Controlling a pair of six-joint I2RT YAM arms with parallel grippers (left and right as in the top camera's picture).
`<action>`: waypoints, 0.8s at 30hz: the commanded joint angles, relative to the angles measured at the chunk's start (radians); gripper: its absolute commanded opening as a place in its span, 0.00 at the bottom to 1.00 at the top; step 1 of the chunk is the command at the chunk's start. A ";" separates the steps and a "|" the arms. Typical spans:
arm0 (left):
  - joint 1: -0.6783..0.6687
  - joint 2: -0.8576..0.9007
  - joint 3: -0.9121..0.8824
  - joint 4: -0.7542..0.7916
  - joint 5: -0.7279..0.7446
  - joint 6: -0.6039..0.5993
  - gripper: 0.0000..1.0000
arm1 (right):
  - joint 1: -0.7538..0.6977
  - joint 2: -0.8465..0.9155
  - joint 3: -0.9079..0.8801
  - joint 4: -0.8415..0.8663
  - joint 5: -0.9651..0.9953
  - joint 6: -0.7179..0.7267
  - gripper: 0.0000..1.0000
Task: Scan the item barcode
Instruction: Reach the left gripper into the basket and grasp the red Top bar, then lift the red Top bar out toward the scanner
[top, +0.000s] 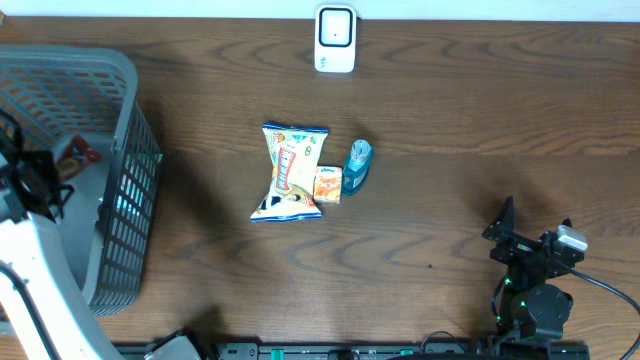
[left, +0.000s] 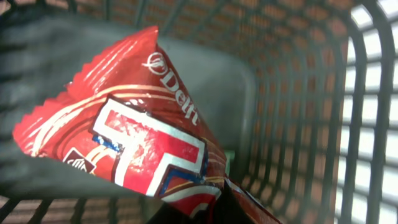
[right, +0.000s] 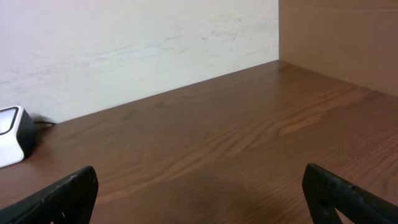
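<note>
1. At the far left stands a grey plastic basket (top: 130, 200) with slotted lattice walls. The left gripper (top: 58, 165) is down inside it, so these walls stand all around.
2. Its jaws are pressed together on a red packet (left: 137, 130) of glossy foil with white and blue print. The packet's long axis goes from the jaws up to the left in the wrist view, and its zigzag crimped edge points away from the claw.
3. On the brown wooden table (top: 450, 120), in the middle, a crinkled snack bag (top: 290, 172) lies flat. A small orange sachet (top: 328, 185) is just beside it, then a blue tube-like item (top: 357, 166).
4. A white rounded scanner (top: 335, 38) stands at the far edge.
5. At the lower right, the right gripper (top: 533, 232) is spread wide and holds nothing.
</note>
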 joint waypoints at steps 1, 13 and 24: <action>-0.056 -0.069 0.003 -0.045 0.098 0.097 0.07 | -0.005 -0.003 -0.003 -0.004 0.002 -0.011 0.99; -0.435 -0.152 0.003 -0.031 0.233 0.461 0.07 | -0.005 -0.003 -0.003 -0.004 0.002 -0.011 0.99; -0.706 -0.145 0.003 0.037 -0.142 0.573 0.07 | -0.005 -0.003 -0.003 -0.004 0.002 -0.011 0.99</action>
